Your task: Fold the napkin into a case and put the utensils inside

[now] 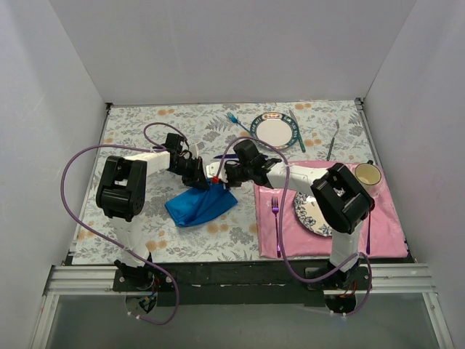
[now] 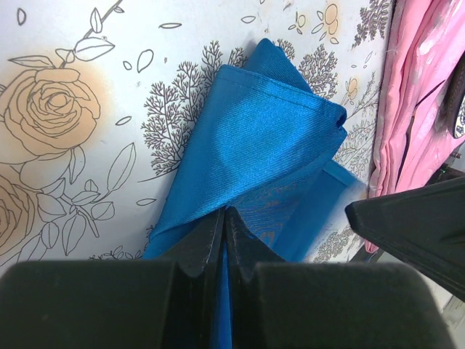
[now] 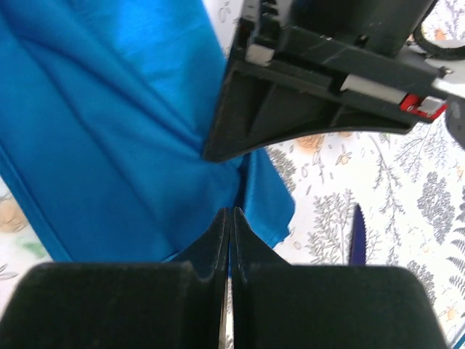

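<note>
The blue napkin (image 1: 201, 206) is bunched and raised at its far corner, where both grippers meet. My left gripper (image 1: 205, 180) is shut on the napkin (image 2: 269, 138); blue cloth shows between its fingers (image 2: 207, 243). My right gripper (image 1: 221, 177) is shut too, its tips pinching the edge of the napkin (image 3: 109, 145) just below the left gripper's finger (image 3: 290, 109). The dark purple knife (image 1: 220, 156) lies just behind the grippers, and its tip (image 3: 356, 236) shows in the right wrist view. The light-blue fork (image 1: 236, 121) lies far back beside a plate.
A teal-rimmed plate (image 1: 275, 131) with a teal knife (image 1: 296, 131) sits at the back. The pink placemat (image 1: 378, 225) on the right carries a magenta fork (image 1: 275, 211), a patterned plate (image 1: 309, 214) and a cup (image 1: 368, 174). White walls enclose the table.
</note>
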